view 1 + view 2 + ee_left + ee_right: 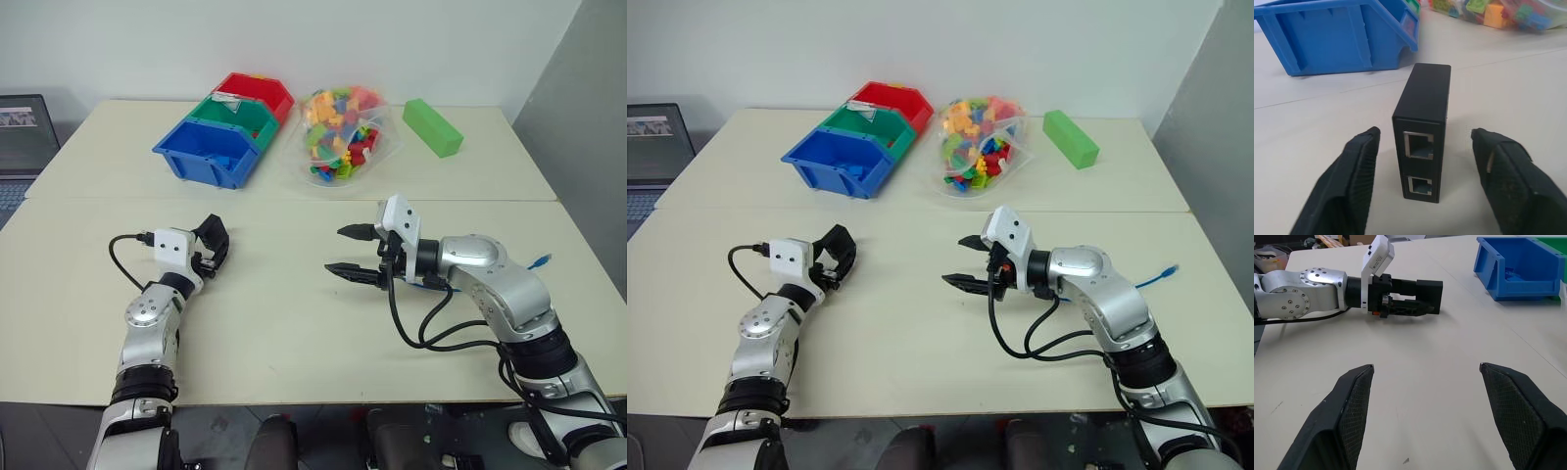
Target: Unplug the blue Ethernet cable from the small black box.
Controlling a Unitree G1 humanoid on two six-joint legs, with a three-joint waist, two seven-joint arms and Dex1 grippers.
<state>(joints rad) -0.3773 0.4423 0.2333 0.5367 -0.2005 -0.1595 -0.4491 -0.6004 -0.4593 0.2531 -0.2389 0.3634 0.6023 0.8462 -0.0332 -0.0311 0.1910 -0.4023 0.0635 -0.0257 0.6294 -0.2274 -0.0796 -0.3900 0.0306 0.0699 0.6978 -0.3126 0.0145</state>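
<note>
L gripper point(1422, 161) is standing open, fingers point(1347, 181) flanking the small black box point(1422, 127) w/o touching; box is standing on end on the bench's point(294, 313) L half, both ports showing empty. R gripper point(355, 252) is hovering open mid-bench, holding nothing. The blue Ethernet cable point(1159, 273) is lying by the R edge, unplugged. Risk: L fingers, if withdrawing skewed, are likely tipping the narrow upright box.

Both tools point(212, 245) point(355, 252) open, apart.
</note>
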